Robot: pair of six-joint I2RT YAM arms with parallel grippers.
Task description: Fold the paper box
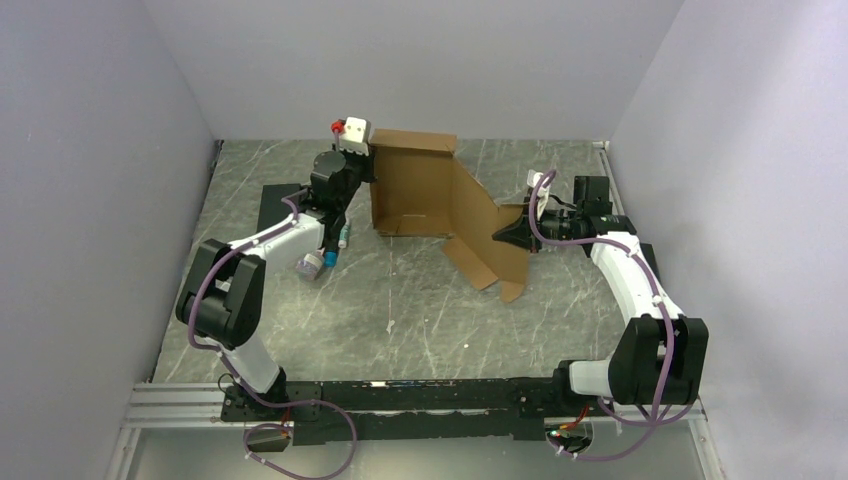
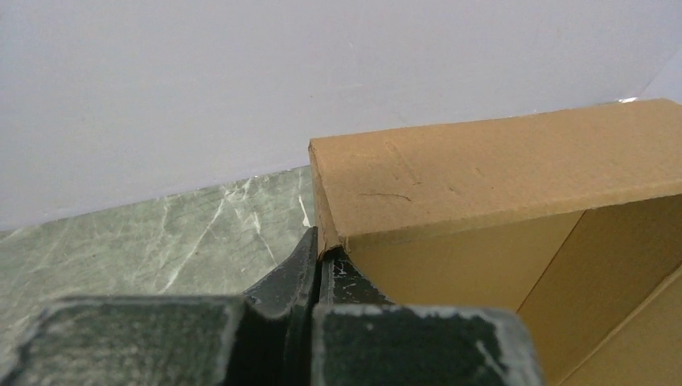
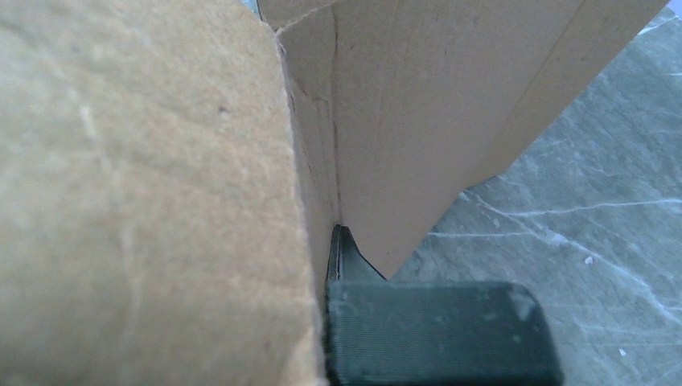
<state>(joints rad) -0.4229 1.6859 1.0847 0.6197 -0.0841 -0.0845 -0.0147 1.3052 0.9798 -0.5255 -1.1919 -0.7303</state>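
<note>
The paper box (image 1: 430, 190) is a brown cardboard sheet partly raised at the back middle of the table, with a panel and flaps sloping down to the right. My left gripper (image 1: 367, 168) is at the box's upper left corner. In the left wrist view its jaws are shut, and the tips (image 2: 326, 248) pinch the corner of the upright wall (image 2: 482, 177). My right gripper (image 1: 507, 237) is shut on a flap at the box's right end. In the right wrist view one finger (image 3: 346, 257) shows against the cardboard (image 3: 402, 121), which hides the other finger.
Small bottles and tubes (image 1: 322, 262) lie beside the left arm, left of the box. A flat black item (image 1: 275, 205) lies further left. Grey walls close in the table on the left, right and back. A loose flap end (image 1: 510, 290) rests on the marble top.
</note>
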